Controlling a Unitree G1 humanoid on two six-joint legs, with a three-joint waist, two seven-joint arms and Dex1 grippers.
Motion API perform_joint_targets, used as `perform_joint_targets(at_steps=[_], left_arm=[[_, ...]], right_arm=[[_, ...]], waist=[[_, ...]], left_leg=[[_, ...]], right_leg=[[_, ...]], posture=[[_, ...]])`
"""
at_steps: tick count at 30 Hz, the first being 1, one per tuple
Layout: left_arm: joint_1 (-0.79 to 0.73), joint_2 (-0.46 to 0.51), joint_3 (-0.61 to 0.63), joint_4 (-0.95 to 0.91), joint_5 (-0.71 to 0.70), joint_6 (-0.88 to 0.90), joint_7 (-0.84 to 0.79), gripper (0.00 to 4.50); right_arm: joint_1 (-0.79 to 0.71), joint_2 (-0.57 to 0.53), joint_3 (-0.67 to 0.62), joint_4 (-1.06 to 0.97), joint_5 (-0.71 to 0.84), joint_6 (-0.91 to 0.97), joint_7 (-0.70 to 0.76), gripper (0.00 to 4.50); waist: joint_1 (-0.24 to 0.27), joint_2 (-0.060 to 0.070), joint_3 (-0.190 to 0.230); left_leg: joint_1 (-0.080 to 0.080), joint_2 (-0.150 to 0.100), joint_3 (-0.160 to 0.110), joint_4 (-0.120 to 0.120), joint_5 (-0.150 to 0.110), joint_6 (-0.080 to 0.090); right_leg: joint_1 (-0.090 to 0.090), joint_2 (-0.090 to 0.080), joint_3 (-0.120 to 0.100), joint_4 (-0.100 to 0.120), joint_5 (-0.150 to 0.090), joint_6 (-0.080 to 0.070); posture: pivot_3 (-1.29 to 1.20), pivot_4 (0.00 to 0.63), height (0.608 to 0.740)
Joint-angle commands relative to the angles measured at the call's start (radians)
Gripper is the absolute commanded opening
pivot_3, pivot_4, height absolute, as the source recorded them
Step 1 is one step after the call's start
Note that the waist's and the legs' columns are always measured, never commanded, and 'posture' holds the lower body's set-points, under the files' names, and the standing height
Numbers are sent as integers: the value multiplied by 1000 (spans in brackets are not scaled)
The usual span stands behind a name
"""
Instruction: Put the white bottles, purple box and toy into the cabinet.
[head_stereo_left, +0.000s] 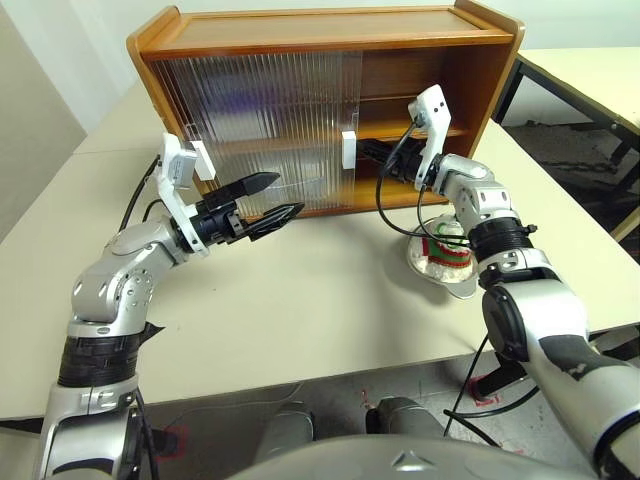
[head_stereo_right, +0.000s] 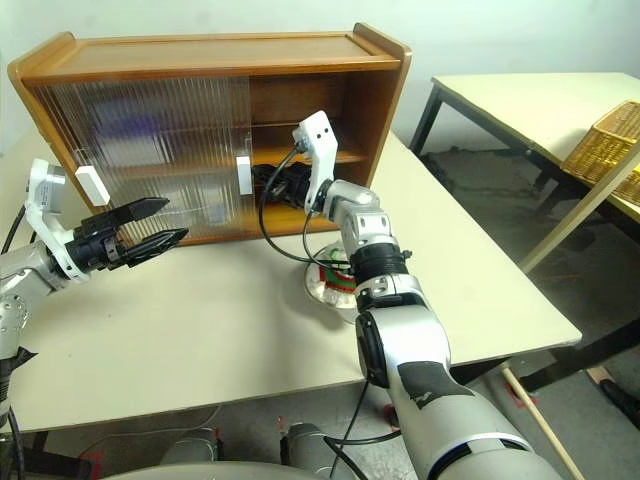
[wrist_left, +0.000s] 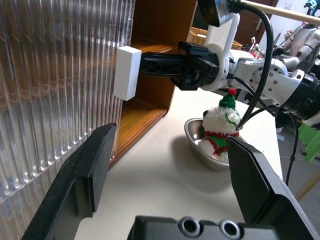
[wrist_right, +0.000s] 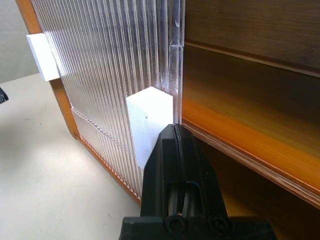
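While my shut right claw (wrist_right: 176, 137) pressed the white handle (wrist_right: 149, 122) of the brown wooden cabinet (head_stereo_left: 330, 40), my left claw (head_stereo_left: 272, 203) was wide and empty, and the red, white and green plush toy (wrist_left: 220, 127) waited outside in the shiny metal bowl (wrist_left: 197, 150).

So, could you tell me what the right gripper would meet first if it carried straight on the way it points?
Probably the white handle on the cabinet's ribbed door; the shut right gripper is right beside it.

Table and what stands on it

The pale table (head_stereo_left: 300, 300) bears the cabinet (head_stereo_left: 330, 40) ahead of both grippers, and a metal bowl (head_stereo_left: 445, 272) with the toy (wrist_left: 220, 127) just under the right gripper's (head_stereo_left: 368, 152) wrist.
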Motion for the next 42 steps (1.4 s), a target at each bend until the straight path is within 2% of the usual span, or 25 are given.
perform_joint_targets(at_steps=[1,7,19,21,23,31,33,35,42], left_arm=[[8,7,16,-21,-3,-5,3,4500],[6,2,10,-25,-4,-4,6,4500],[-56,-27,-38,34,20,-21,-25,4500],[-69,-31,-45,48,24,-24,-32,4500],[-77,-32,-51,59,25,-28,-38,4500],[-97,-29,-63,91,29,-35,-62,4500],[-99,-29,-65,94,30,-35,-67,4500],[-103,-28,-67,101,31,-35,-72,4500],[-114,-29,-66,115,38,-36,-86,4500]], right_arm=[[-26,22,16,17,2,-5,6,37],[-35,-8,8,27,-5,-25,3,37],[-40,-238,-42,57,7,-68,34,37],[-4,-268,-57,22,20,-64,49,392],[33,-291,-68,-11,32,-58,60,935],[288,-393,-128,-321,134,94,89,3905],[347,-415,-143,-391,159,132,91,4445],[403,-434,-161,-452,184,165,87,4445],[611,-471,-210,-644,274,248,97,4445]], waist=[[0,0,0],[0,0,0],[3,0,0],[2,0,0],[0,0,0],[-10,0,0],[-17,0,0],[-21,0,0],[-32,0,0]], left_leg=[[0,0,0,0,0,0],[0,0,0,0,0,0],[-1,1,0,3,0,0],[0,1,0,3,0,0],[0,0,1,3,0,0],[2,-2,5,5,0,0],[2,-2,7,6,0,0],[3,-2,8,8,0,0],[11,-2,6,8,1,1]], right_leg=[[0,0,0,0,0,0],[-1,3,-1,1,1,-2],[1,0,0,1,1,-3],[1,1,0,1,1,-2],[1,1,-1,1,1,-2],[4,4,0,1,3,4],[6,6,0,0,2,6],[9,9,0,0,-3,14],[18,12,0,-1,-4,14]], posture=[[30,0,740],[16,0,740],[-60,0,740],[-74,0,740],[-80,0,740],[-113,0,740],[-119,0,740],[-122,0,740],[-129,0,740]])
